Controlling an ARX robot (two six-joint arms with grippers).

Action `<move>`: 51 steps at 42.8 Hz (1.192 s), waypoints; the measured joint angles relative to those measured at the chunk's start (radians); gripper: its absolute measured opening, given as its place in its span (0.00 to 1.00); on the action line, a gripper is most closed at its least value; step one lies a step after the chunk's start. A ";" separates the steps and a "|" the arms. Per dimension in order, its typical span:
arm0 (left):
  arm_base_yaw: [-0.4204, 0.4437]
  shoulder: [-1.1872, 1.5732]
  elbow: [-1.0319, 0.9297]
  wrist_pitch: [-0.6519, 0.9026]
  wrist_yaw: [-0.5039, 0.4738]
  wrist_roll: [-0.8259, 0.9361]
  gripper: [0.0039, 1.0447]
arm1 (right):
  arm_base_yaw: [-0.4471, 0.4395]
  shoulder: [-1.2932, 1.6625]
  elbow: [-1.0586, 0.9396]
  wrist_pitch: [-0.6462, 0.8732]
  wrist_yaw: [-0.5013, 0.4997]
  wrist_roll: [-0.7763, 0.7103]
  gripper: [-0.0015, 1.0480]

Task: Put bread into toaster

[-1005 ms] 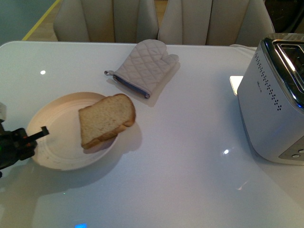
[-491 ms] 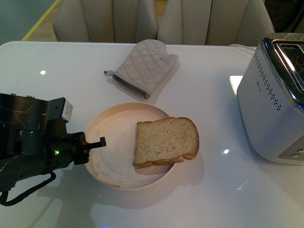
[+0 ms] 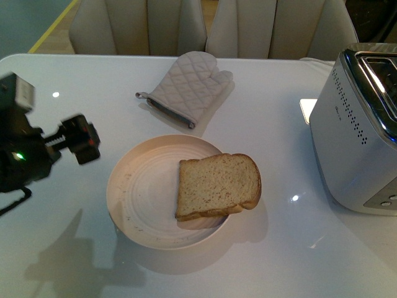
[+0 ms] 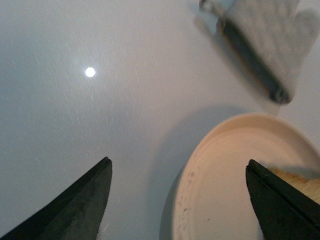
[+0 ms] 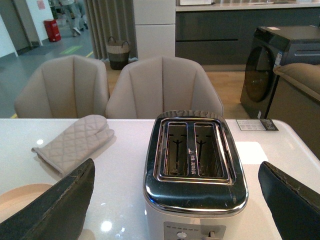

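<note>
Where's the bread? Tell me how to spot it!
Look at the white table, then find the round beige plate near its middle. The bread lies on the plate's right side, poking over the rim. Only it is tan, speckled and brown-crusted; the quilted mitt behind is grey.

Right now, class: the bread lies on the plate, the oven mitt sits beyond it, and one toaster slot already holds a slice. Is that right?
Not quite. Both slots of the toaster are empty, as the right wrist view shows. The rest holds: the bread lies on the plate, with the oven mitt beyond it.
</note>
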 joint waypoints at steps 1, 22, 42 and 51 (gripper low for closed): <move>0.008 -0.034 -0.014 0.003 0.000 -0.006 0.85 | 0.000 0.000 0.000 0.000 0.000 0.000 0.91; 0.096 -1.079 -0.369 -0.160 -0.087 0.156 0.71 | 0.000 0.000 0.000 0.000 0.000 0.000 0.91; 0.103 -2.032 -0.546 -0.840 -0.087 0.412 0.03 | 0.000 0.000 0.000 0.000 0.000 0.000 0.91; 0.103 -2.076 -0.594 -0.840 -0.086 0.415 0.03 | 0.000 0.000 0.000 0.000 0.000 0.000 0.91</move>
